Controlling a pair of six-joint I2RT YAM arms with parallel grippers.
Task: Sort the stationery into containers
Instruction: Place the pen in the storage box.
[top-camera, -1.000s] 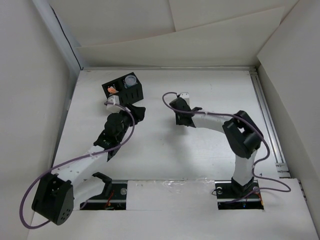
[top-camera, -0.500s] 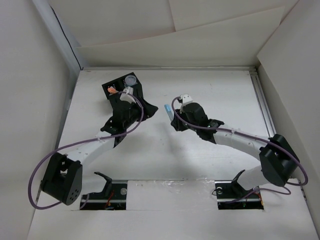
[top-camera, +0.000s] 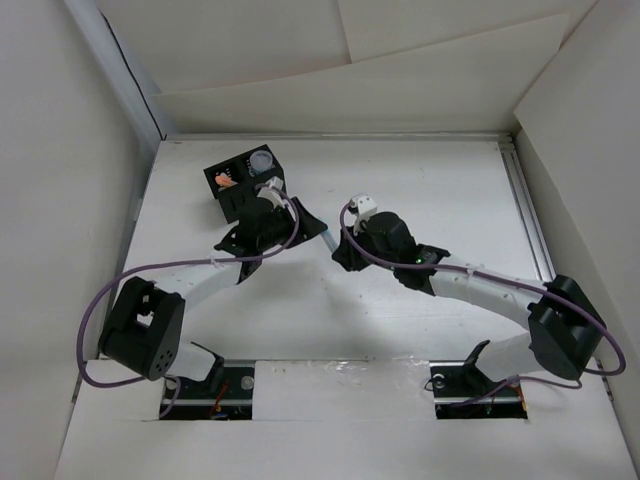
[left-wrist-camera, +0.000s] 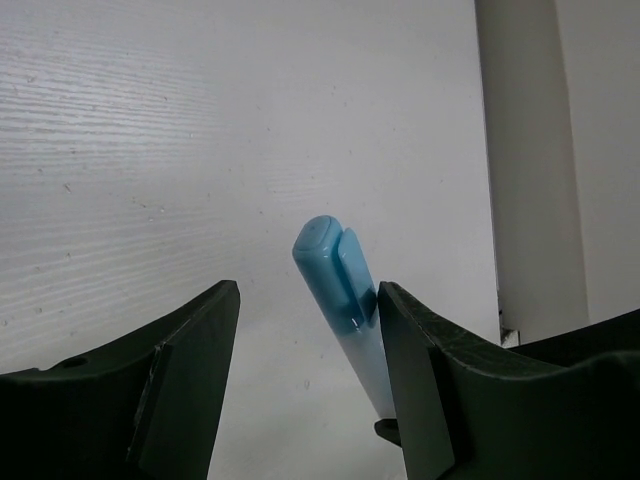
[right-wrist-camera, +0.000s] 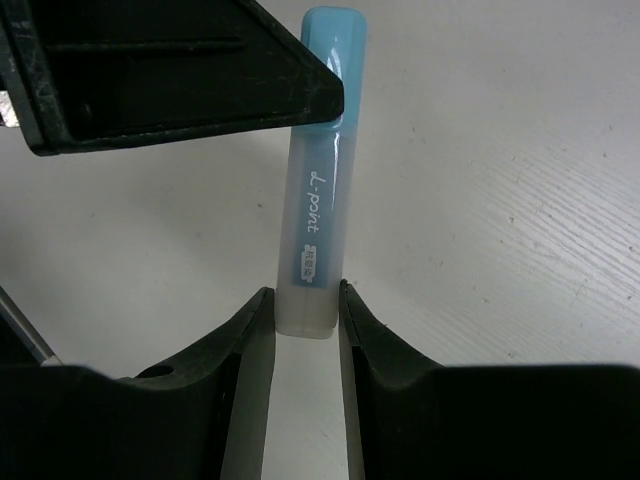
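My right gripper (right-wrist-camera: 303, 300) is shut on the lower end of a light blue marker (right-wrist-camera: 315, 200) and holds it above the white table. My left gripper (left-wrist-camera: 305, 300) is open, its jaws on either side of the marker's capped end (left-wrist-camera: 335, 265), which lies close against the right finger. In the top view the two grippers, left (top-camera: 312, 224) and right (top-camera: 338, 247), meet tip to tip at mid-table and hide all but a short stretch of the marker. The black organizer (top-camera: 270, 185) stands behind the left gripper, holding the white cylinder (top-camera: 262, 160) and an orange stick (top-camera: 225, 181).
White walls enclose the table on the left, back and right. A metal rail (top-camera: 530, 230) runs along the table's right edge. The left arm's purple cable (top-camera: 120, 290) loops out to the left. One left finger (right-wrist-camera: 170, 70) crosses the right wrist view.
The right gripper has come left holding the blue marker. The left gripper has swung right from beside the organizer, and its open jaws now straddle the marker's cap.
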